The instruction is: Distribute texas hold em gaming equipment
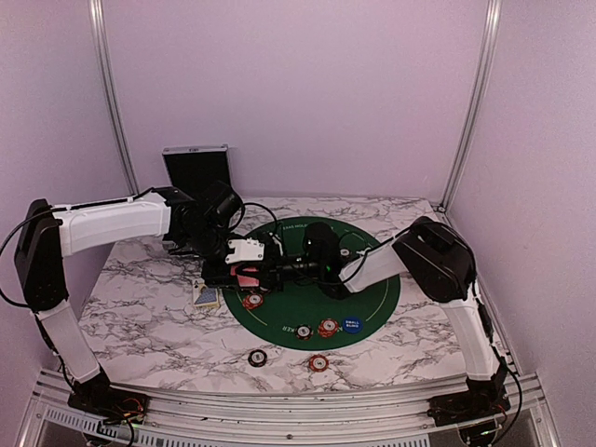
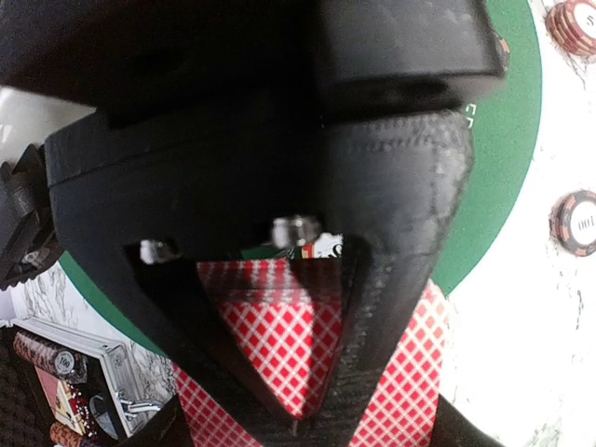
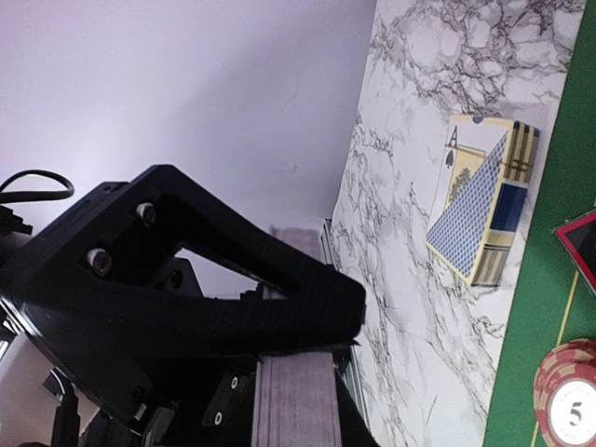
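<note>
chips (image 1: pixel 328 327): 5 | blue disc (image 1: pixel 352 325): 1 | right claw (image 3: pixel 317 358) grasping cards (image 3: pixel 298 410) | left claw (image 2: pixel 307 424): cannot tell

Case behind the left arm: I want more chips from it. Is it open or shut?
Open: the case has its lid upright in the top view; the left wrist view shows chips inside.

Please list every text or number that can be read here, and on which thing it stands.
"5": on the red chip.
"A" with a spade: on the card box.
"EXAS HOLD" and "KER": on the green mat.
Blue disc print: too blurred to read.
</note>
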You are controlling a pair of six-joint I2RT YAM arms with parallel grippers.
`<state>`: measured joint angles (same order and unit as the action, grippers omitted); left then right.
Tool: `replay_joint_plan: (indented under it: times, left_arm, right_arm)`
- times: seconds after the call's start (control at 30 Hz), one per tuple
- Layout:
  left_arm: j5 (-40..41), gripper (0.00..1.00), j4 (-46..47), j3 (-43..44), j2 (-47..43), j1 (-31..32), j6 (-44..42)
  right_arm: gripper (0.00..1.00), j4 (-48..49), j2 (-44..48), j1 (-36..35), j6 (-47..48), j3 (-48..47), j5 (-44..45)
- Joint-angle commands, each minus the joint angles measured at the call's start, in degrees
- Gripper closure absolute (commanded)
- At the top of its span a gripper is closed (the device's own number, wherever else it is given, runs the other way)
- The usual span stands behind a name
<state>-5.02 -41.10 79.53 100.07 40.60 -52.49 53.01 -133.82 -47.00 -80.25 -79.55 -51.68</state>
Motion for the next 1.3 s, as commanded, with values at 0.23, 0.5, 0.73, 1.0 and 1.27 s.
replay_joint_plan:
  times: [0.23,0.5,0.73,1.0,1.27]
  left_arm:
    - [-0.7,0.53,0.18,1.84,-0.18,-0.35,0.15]
    - [-0.78,0.65,0.17,1.78,0.1,-0.35,0.63]
    - [-1.01,0.66,0.19,1.82,0.35,-0.39,1.31]
    - [-0.92,0.69,0.15,1.09,-0.21,-0.71,2.19]
    - [-1.47,0.71,0.18,0.17,-1.37,-1.59,2.62]
  right_arm:
    - [0.92,-7.87,2.09,-0.01,6.13,-0.95,1.28]
    - [0.59,-7.07,1.92,-0.1,5.63,-1.94,0.81]
    - [0.5,-7.26,0.95,-0.47,5.28,-3.99,0.59]
    - [0.45,-19.07,2.97,-0.11,13.28,-4.05,2.53]
    - [0.46,-25.78,4.97,0.31,17.89,-3.61,3.47]
